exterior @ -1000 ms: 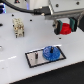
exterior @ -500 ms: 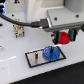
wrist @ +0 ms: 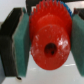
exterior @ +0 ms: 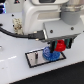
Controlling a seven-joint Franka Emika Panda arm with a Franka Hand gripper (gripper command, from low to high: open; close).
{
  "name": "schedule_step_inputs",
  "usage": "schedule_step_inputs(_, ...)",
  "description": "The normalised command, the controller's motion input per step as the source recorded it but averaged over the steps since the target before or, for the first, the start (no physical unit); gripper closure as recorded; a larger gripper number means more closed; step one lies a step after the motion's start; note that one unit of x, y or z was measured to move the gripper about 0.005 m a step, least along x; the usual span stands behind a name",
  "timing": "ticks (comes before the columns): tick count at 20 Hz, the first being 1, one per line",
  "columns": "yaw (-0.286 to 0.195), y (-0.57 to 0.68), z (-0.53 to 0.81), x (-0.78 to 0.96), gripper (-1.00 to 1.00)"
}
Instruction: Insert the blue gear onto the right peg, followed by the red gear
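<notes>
The red gear [wrist: 49, 41] looks like glossy plastic, gripped between matt teal rubbery pads [wrist: 22, 46].

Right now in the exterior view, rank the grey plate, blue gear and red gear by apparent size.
1. Grey plate, largest.
2. Blue gear.
3. Red gear, smallest, though the claw hides part of it.

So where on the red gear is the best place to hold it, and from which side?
On its toothed rim, from above, as now: the gripper has pads at opposite edges of the red gear. That leaves its centre hole open for the right peg.
</notes>
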Motion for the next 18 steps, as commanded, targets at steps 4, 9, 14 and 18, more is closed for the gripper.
schedule_step_inputs(4, 0.000, -0.10, -0.07, 0.06, 1.00)
schedule_step_inputs(9, 0.000, -0.06, 0.04, 0.02, 1.00)
schedule_step_inputs(14, 0.000, -0.03, 0.06, 0.02, 1.00)
schedule_step_inputs(18, 0.000, -0.04, 0.16, 0.00, 1.00)
